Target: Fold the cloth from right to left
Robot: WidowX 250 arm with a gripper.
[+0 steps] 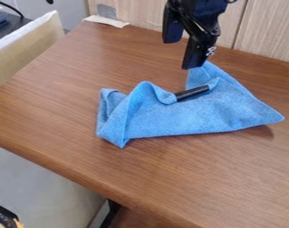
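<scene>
Camera view: the blue cloth (pixel 171 116) lies crumpled on the brown wooden bench (pixel 69 107), near the middle of the view and a little toward 3 o'clock. Taking the cloth itself as the dial, a pointed corner rises at 1 o'clock, another reaches out between 3 and 4 o'clock with a shadow just beneath it, and a third points to 8 o'clock. Its 9 o'clock end is doubled over in loose layers, and a rounded fold stands up at 11 o'clock. A short black rod-like thing (pixel 192 92) rests slantwise across the cloth, with blue folds at its 2 ends.

The black pincer (pixel 183 54) hangs at 1 o'clock in the view, its 2 fingers apart. The lower fingertip overlaps the cloth's 1 o'clock corner in the view; whether they touch, I cannot tell.

A pale wood-grained wall (pixel 266 26) stands behind the bench, from 12 to 2 o'clock. At 11 o'clock, a pale strip (pixel 105 20) lies at the bench's edge.
</scene>
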